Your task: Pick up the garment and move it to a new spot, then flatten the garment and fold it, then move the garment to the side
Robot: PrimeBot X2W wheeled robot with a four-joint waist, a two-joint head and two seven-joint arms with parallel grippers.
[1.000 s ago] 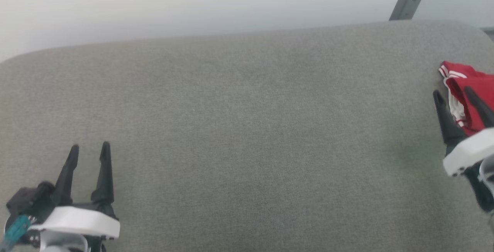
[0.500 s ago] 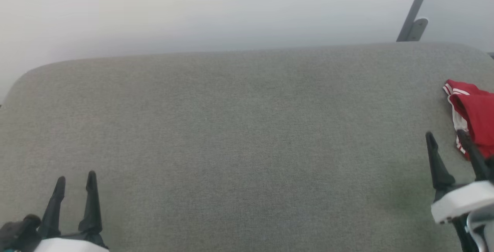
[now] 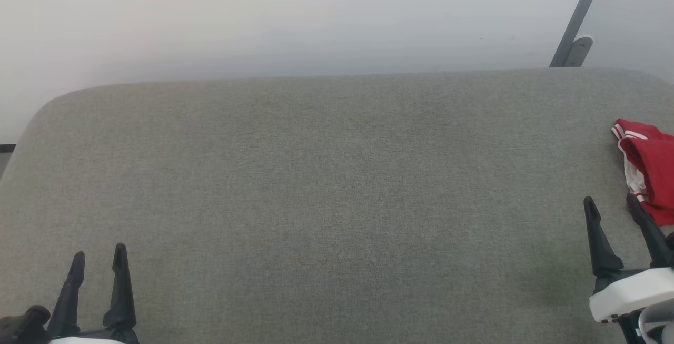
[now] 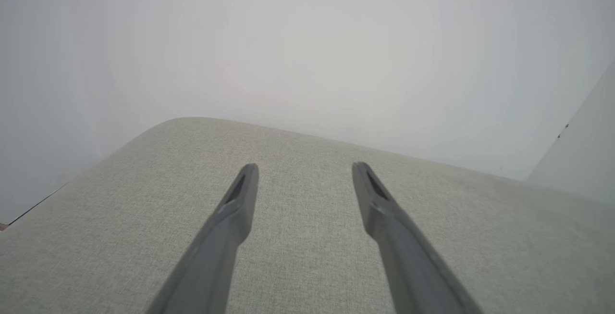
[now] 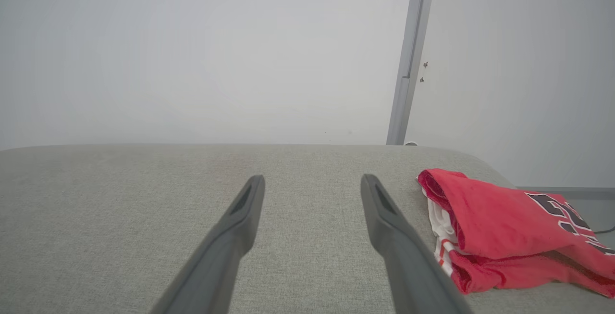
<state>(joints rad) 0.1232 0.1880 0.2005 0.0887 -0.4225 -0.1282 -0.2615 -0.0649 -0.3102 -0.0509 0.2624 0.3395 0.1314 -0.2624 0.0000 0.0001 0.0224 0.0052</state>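
loosely folded, the garment (image 5: 499, 232) lies on the grey fabric surface (image 3: 337, 175).

Grey fabric surface (image 3: 326, 175); folded red garment (image 5: 499, 227) atop.

Left gripper (image 3: 98, 262) and right gripper (image 3: 611, 209) both are held above the surface, fingers spread apart, holding nothing.
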